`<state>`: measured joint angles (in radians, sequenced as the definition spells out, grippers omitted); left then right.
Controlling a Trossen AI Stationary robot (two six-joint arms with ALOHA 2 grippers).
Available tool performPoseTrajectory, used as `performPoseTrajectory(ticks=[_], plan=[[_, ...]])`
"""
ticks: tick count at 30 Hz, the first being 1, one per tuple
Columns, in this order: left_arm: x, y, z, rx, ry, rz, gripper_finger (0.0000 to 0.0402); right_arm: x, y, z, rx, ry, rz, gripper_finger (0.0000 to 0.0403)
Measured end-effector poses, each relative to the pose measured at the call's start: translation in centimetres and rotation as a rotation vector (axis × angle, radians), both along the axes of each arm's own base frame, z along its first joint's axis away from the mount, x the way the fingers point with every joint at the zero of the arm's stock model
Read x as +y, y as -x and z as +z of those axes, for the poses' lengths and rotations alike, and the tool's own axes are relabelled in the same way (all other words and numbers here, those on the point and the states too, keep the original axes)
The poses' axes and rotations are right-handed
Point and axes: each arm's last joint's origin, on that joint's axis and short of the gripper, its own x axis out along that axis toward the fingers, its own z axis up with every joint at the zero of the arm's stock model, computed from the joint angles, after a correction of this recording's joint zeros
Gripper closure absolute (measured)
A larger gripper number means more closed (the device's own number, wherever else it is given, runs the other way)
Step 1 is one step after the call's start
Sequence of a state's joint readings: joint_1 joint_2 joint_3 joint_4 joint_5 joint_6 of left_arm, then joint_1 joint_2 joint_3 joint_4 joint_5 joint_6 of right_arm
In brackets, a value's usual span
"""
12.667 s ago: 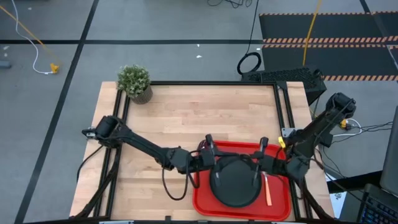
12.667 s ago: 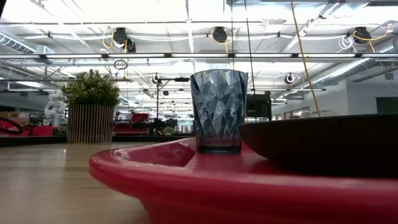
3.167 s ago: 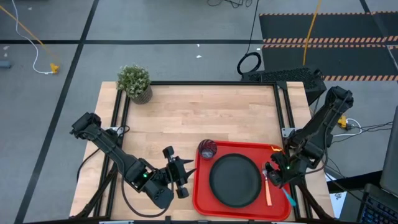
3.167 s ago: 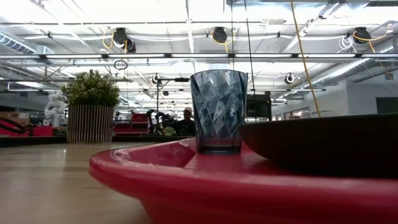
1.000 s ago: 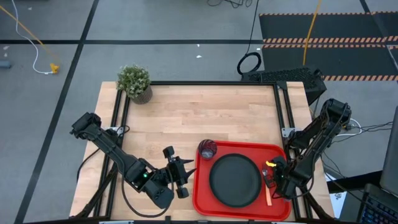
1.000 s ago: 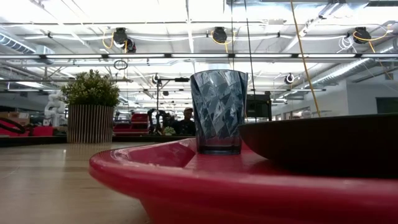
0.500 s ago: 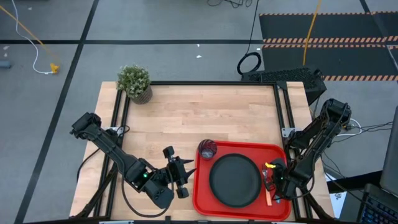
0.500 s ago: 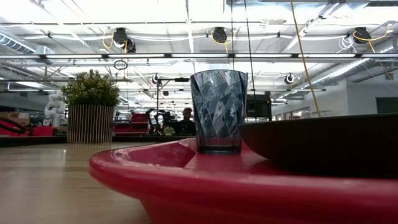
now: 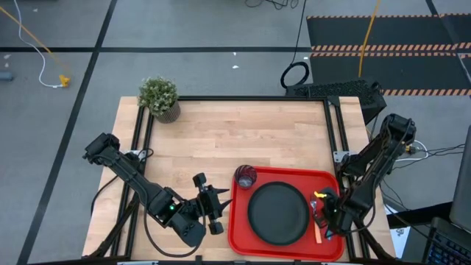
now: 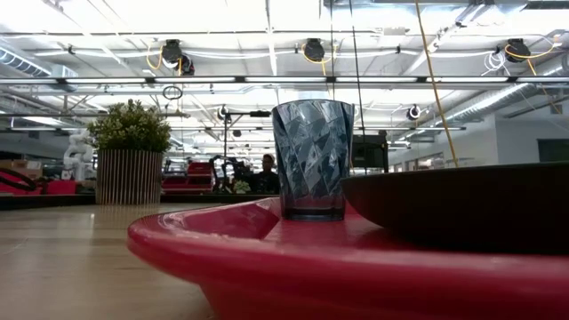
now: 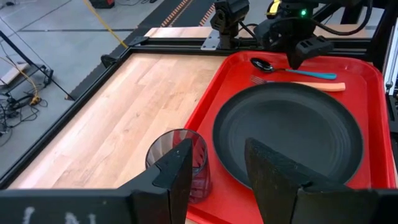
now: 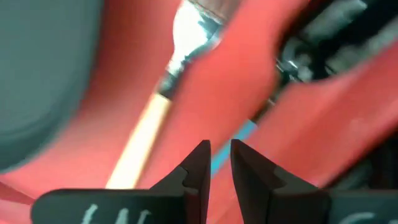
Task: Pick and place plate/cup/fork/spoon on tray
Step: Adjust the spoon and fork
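From overhead, the right arm hid the spoon [image 11: 292, 70], and the low camera cut the plate [image 10: 462, 209] off at the picture's edge. Only the left wrist camera showed the spoon whole: blue handle, lying on the red tray [image 9: 237, 234] just beside the orange-handled fork [image 9: 318, 230], between the fork and the tray's rim.

Since a second earlier nothing on the tray had shifted; the right arm had only nudged a little above the cutlery.

A potted plant [image 9: 160, 97] stood at the table's far left corner. The left gripper [image 9: 214, 211] waited over bare wood just left of the tray, jaws apart and empty. The cup [image 9: 245, 177] stood upright in the tray's far left corner, close by the plate [image 9: 277, 213], which filled the middle. The right gripper [image 9: 321, 218] hung over the tray's right side, just above the spoon, its jaws a narrow slit holding nothing.
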<state>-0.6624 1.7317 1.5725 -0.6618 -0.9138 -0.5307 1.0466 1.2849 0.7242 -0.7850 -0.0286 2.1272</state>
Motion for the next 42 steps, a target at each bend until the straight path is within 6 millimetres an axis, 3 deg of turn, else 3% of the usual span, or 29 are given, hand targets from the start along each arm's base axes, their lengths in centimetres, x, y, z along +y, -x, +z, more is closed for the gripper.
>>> performPoseTrajectory(ticks=[6,11,18,30,42], plan=[[0.0,0.0,0.0,-0.004,0.009,0.005,0.0252,1.1,-0.5,-0.1,-0.228,0.019,0.064,0.0348],[-0.1,-0.1,0.1,-0.018,0.021,0.007,0.0252,1.6,-0.5,0.0,-0.286,0.001,0.076,0.0354],[-0.3,-0.4,0.5,-0.052,0.024,-0.010,0.0252,2.5,-0.4,-0.8,-0.277,0.003,0.100,0.0399],[-0.1,-0.6,0.5,-0.056,0.022,-0.007,0.0252,3.2,0.0,-1.7,-0.193,-0.017,0.135,0.0402],[-0.1,-0.6,0.5,-0.053,0.019,-0.008,0.0252,2.7,0.3,-0.7,-0.224,-0.042,0.157,0.0403]])
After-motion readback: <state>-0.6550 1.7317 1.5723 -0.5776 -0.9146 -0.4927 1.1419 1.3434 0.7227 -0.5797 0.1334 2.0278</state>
